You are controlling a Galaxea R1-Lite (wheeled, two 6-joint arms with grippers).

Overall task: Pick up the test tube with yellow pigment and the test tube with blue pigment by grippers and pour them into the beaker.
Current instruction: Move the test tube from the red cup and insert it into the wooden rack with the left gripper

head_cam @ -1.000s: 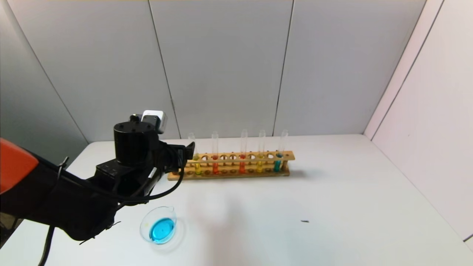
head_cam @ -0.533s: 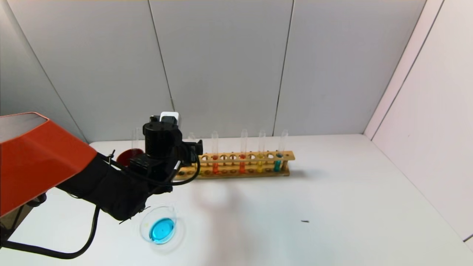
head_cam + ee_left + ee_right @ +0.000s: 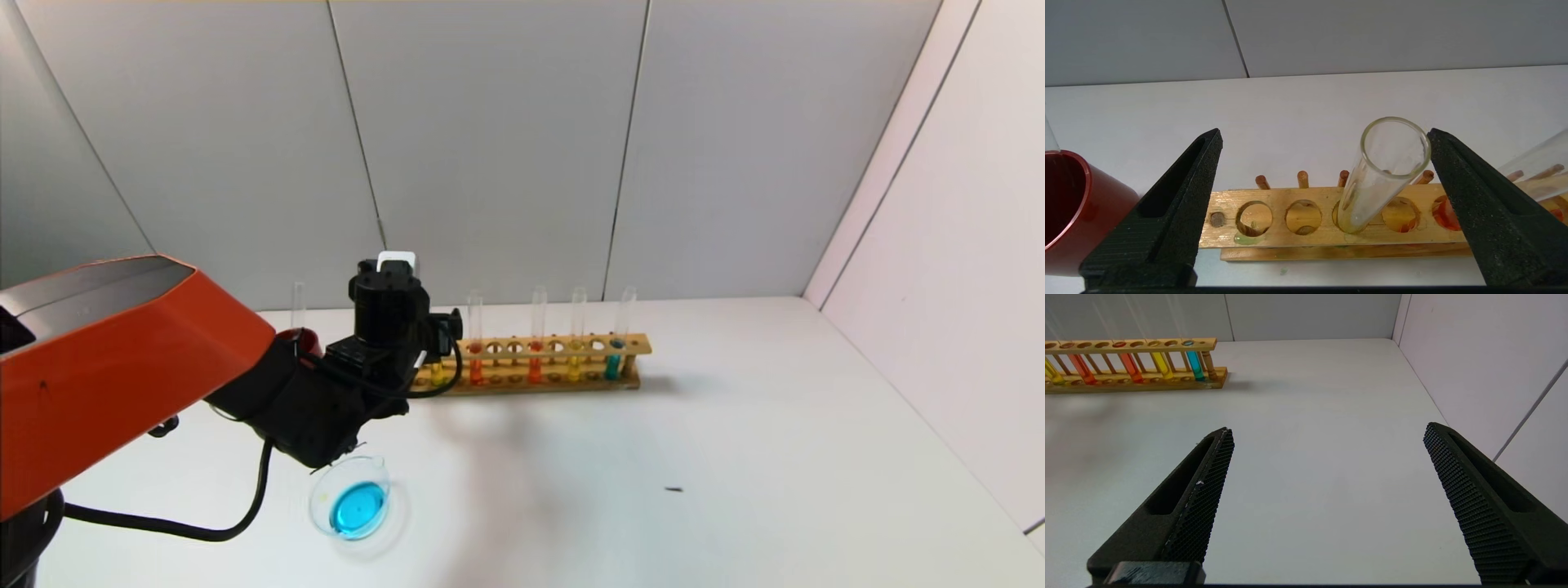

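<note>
Left wrist view alone shows black left gripper (image 3: 1323,143) spread wide around slim clear yellow-stained test tube (image 3: 1380,179) standing in wooden rack (image 3: 1327,239), dark red cup (image 3: 1069,204) beside, head view adds five tubes racked, cyan-blue tube (image 3: 614,359) at right end, one low glass beaker (image 3: 353,500) holding blue, right gripper (image 3: 1327,437) open over bare table (image 3: 1310,457)

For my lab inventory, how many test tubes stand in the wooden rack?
5. From the robot's left: a yellow tube inside the open left gripper, a red-orange tube, another red-orange tube, a second yellow tube, a blue tube. None looks hidden.
</note>
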